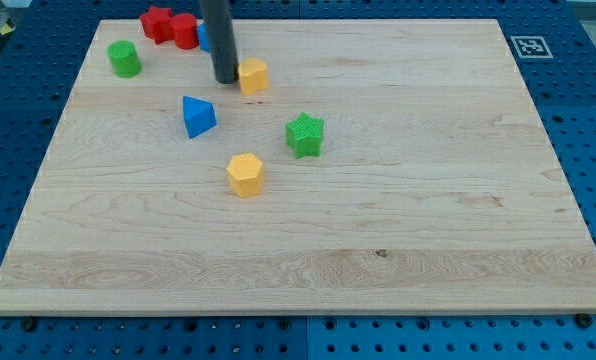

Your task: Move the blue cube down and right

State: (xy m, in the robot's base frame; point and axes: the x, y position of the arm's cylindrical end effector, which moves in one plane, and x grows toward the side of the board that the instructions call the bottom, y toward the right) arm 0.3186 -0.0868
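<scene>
Pale wood with long grain lines running left to right makes up the board [378, 230] I am working over, and it sits on a blue perforated table [588, 150]. A small black-and-white marker [529, 46] is printed at the board's top right corner.

My rod comes down dark and matte from the view's top, and my tip [224, 81] rests on the wood touching, or very nearly touching, the left side of a yellow block [253, 75] with a rounded, faceted outline. There is no gripper on this rig, so nothing is open or clamped; the rod only leans against things.

Only a sliver of the blue cube [205, 38] shows, at the view's top just left of the rod and right of the red blocks. I cannot tell which way its faces point or whether it has a long axis, since the rod hides most of it.

Two red blocks [170, 26] sit touching each other. A green cylinder [124, 58] stands upright further left. Below my tip lie a blue wedge-like block [198, 115], a green star block [305, 134] and a yellow hexagonal block [245, 173], only the star with a ribbed surface.
</scene>
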